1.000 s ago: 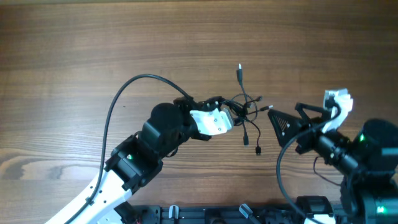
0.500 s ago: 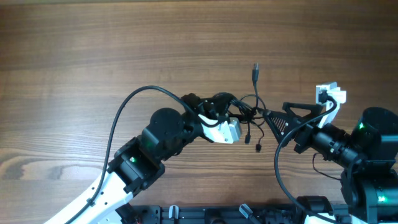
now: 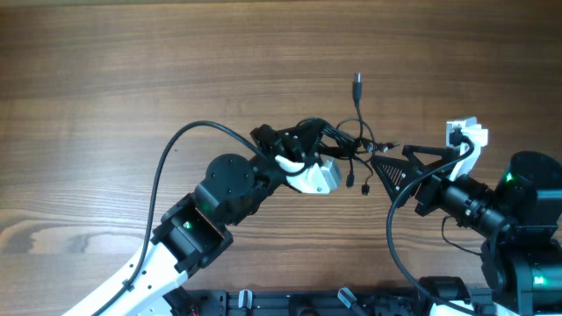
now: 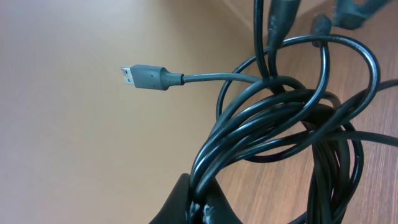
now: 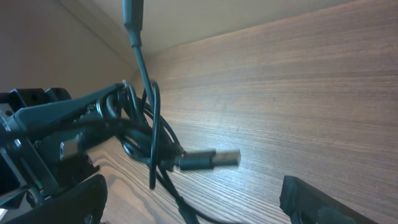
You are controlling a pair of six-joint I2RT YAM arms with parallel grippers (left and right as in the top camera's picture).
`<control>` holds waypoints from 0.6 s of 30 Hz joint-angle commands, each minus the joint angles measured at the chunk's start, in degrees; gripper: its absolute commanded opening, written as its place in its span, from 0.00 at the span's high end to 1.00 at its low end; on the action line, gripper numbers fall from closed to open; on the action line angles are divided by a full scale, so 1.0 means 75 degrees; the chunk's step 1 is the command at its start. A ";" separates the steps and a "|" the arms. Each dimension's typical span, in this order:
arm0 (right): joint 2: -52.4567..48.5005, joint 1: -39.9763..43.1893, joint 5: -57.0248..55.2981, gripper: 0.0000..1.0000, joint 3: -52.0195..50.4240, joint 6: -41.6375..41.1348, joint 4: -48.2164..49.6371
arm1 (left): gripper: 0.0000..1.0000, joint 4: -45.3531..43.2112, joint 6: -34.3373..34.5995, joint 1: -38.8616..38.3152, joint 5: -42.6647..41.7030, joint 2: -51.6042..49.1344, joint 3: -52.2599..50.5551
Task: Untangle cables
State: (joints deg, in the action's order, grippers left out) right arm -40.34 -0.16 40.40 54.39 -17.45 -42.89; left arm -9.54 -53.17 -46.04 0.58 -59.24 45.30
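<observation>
Note the left claw (image 4: 200,202) clamped tight on the cables (image 4: 280,124): thin, glossy black cords, looped and knotted, held near the middle of the wooden surface (image 3: 132,70). One grey USB plug (image 4: 144,76) juts free. Your right claw (image 3: 379,160) is spread wide, just beside the bundle.

Cables (image 3: 351,147) clog the gap between left tool (image 3: 309,140) and right tool (image 3: 381,161).
</observation>
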 commanded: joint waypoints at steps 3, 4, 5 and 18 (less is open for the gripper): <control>-0.0009 0.0032 -0.0128 0.12 0.0184 0.0044 -0.0117 | 0.96 -0.0140 0.2600 -0.0082 0.0399 0.0131 0.0163; -0.0009 0.0032 -0.0128 0.12 0.0184 -0.0125 -0.0125 | 0.96 -0.0146 0.3252 -0.0128 0.0408 0.0131 0.0163; -0.0009 0.0032 -0.0128 0.12 0.0184 -0.0181 -0.0125 | 0.96 -0.0160 0.3902 -0.0166 0.0522 0.0131 0.0163; -0.0009 0.0032 0.0746 0.13 0.0184 -0.0944 0.0871 | 0.96 0.0117 0.4972 -0.0959 0.1880 0.0128 0.0163</control>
State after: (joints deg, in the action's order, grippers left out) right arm -40.34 -0.16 42.06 54.39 -22.26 -38.70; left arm -8.71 -9.41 -52.21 12.25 -59.24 45.30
